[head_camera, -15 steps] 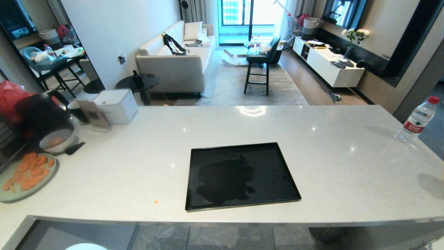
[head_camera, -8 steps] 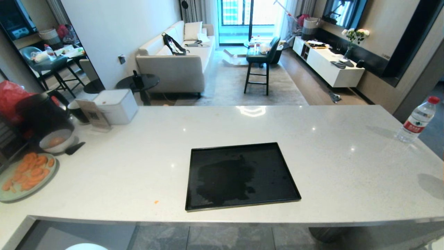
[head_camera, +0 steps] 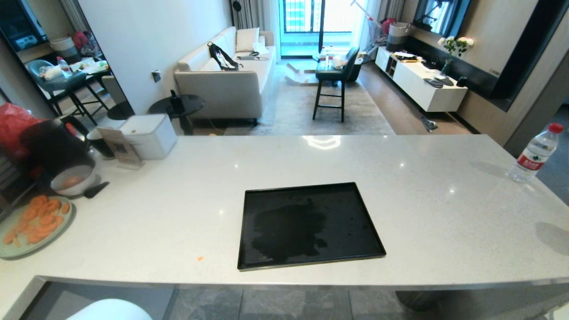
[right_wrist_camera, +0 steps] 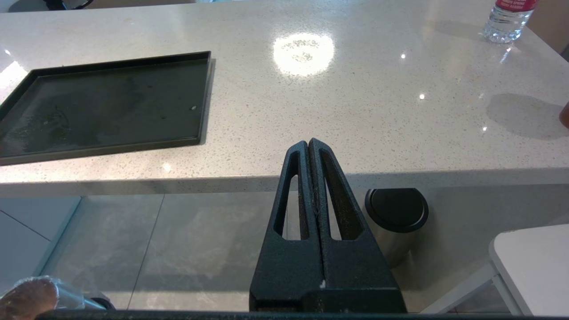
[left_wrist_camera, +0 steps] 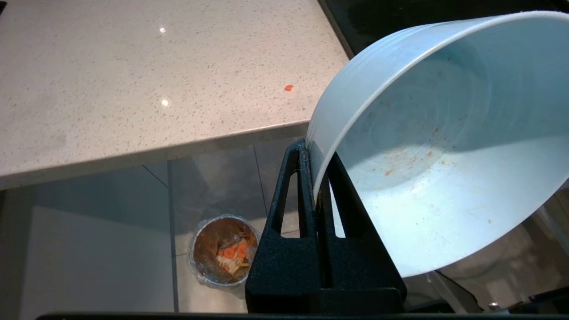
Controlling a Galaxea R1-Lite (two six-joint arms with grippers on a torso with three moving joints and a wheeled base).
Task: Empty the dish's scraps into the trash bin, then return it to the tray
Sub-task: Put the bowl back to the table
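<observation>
A: How many dishes (left_wrist_camera: pixel 444 146)? And trays?
B: One dish; one black tray (head_camera: pixel 309 224) on the bench (head_camera: pixel 178 213).
A: Bins?
B: One trash bin (left_wrist_camera: pixel 224 251) with a liner, one dark-topped cylinder (right_wrist_camera: pixel 395 218); one water bottle (head_camera: pixel 533 153); one green plate (head_camera: pixel 31 226).

Bright daylight w/ balcony door (head_camera: pixel 302 26) at the far end blown out to near-white. Glossy counter (head_camera: pixel 178 222) carries a big glare patch (right_wrist_camera: pixel 303 54) plus small pinpoint sparkles. Tray (head_camera: pixel 306 224) reflects a dull sheen around a darker blotch. Soft shadow (head_camera: pixel 553 235) at counter's right end. Head view bends straight lines near edges, wide-angle; left-edge clutter is soft. In the left wrist view the dish (left_wrist_camera: pixel 444 146) is lit in its lower half, upper half shaded. Floor under the counter dimmer.
</observation>
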